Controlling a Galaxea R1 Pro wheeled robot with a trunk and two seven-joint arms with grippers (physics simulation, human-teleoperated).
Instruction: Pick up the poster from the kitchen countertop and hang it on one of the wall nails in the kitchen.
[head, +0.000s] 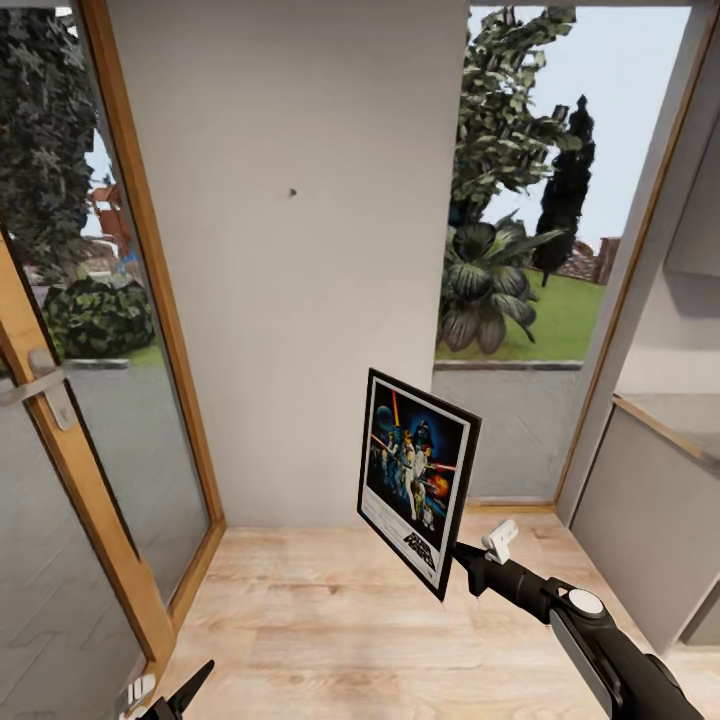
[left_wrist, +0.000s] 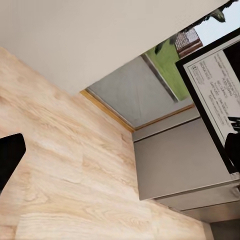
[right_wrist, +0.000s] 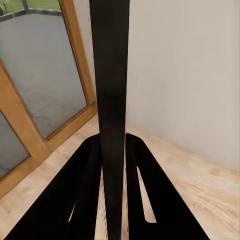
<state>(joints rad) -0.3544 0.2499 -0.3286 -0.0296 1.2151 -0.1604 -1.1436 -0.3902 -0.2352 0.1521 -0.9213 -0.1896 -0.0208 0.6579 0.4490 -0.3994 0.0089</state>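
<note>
While the right gripper (head: 462, 556) pinches the poster (head: 417, 467) by its lower right edge, the picture stands upright above the wooden floor (head: 330, 620), facing the robot, probably to meet the wall nail (head: 292, 191) high on the far wall (head: 290, 300). The left gripper (head: 180, 695) hangs low; whether it is spread cannot be told.

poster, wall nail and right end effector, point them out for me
poster (head: 415, 465): head view, on the dark artwork.
wall nail (head: 292, 191): head view, on the dark speck on the grey wall.
right end effector (right_wrist: 114, 165): right wrist view, between fingertips clamping the poster's edge.
</note>
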